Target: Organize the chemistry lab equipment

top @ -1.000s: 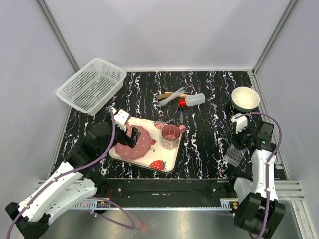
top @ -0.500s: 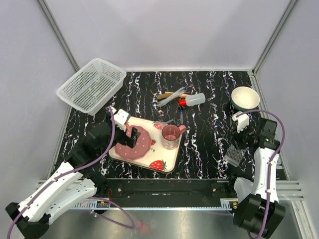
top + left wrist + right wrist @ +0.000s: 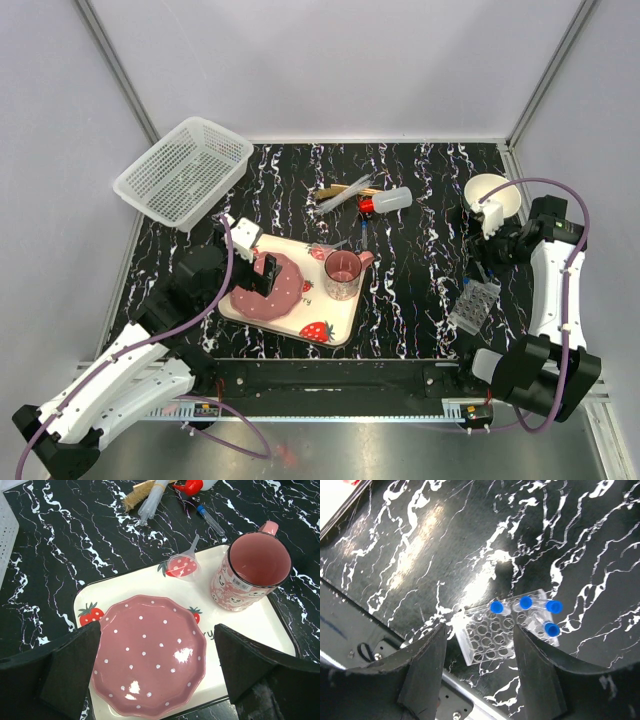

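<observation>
The clear perforated rack (image 3: pixel 475 305) stands near the front right, with several blue-capped tubes in it (image 3: pixel 525 603). My right gripper (image 3: pixel 492 262) hangs open and empty above the rack (image 3: pixel 490 640), its jaws wide apart on either side. At the back middle lie the red-capped bottle (image 3: pixel 386 201), clear tubes (image 3: pixel 340 198) and the tan wooden tool (image 3: pixel 347 188). One blue-tipped tube (image 3: pixel 210 520) lies just beyond the tray. My left gripper (image 3: pixel 264 280) is open and empty over the pink plate (image 3: pixel 150 652).
The strawberry-print tray (image 3: pixel 335 325) holds the pink plate, a pink cup (image 3: pixel 343 274) and a small clear funnel (image 3: pixel 181 564). A white mesh basket (image 3: pixel 182 170) sits at the back left. A white bowl (image 3: pixel 490 192) sits at the back right.
My right arm has lifted, its gripper still above the rack. The left arm has not moved.
</observation>
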Robot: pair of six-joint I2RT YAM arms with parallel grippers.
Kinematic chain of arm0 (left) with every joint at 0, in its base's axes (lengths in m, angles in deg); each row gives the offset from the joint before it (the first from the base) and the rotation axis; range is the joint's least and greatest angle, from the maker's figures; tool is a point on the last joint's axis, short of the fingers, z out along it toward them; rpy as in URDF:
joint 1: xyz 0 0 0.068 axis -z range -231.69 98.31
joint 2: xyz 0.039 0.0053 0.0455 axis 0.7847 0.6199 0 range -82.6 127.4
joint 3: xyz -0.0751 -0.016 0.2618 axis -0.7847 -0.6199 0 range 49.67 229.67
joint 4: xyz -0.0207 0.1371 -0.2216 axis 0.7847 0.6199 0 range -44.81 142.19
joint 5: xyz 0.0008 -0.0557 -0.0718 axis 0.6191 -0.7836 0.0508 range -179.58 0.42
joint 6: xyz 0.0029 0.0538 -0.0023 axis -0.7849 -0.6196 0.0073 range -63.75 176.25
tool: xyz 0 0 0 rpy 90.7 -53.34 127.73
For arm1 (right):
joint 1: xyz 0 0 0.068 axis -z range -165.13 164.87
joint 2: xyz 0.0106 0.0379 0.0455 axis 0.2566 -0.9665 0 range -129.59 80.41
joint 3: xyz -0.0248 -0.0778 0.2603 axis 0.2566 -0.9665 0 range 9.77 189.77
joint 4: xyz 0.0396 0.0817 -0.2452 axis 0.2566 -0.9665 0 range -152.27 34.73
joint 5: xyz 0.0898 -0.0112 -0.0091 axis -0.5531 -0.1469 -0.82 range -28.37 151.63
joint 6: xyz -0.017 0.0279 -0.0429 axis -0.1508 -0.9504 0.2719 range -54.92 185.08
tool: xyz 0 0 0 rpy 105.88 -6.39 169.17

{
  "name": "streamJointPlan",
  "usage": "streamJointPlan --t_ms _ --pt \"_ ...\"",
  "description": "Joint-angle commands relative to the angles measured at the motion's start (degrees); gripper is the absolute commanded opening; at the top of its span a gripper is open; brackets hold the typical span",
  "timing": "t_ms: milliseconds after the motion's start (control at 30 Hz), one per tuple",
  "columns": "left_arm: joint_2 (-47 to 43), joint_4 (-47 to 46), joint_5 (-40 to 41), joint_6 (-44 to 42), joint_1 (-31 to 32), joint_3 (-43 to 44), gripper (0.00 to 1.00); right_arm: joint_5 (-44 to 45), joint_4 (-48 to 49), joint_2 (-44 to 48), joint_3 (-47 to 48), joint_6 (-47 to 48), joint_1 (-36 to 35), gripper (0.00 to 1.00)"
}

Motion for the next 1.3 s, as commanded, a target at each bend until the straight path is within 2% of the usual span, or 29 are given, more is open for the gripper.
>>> streamJointPlan --t_ms 0,133,267,933,1267 --pt "0.5 -1.7 -0.1 -0.8 -0.6 0.1 0.99 7.4 -5.5 0.9 2.6 -2.2 -5.3 0.60" --pt "1.0 -1.7 -0.5 -0.8 -0.7 0.1 0.99 14.0 -2.7 -0.4 1.6 -9.2 -12.1 0.56" --pt "1.0 -1.7 -0.6 -0.8 -0.7 0.0 0.99 19.2 -0.8 -3.0 2.1 -12.3 -13.6 0.52" --pt "-0.3 -1.2 -0.9 -0.7 -0.7 0.1 0.99 25.7 1.7 -13.9 4.1 -15.6 -19.5 0.41" --pt "-0.5 -1.0 -1.2 -0.7 -0.7 0.1 0.99 29.3 2.8 -15.3 2.7 -14.7 -19.8 0.40"
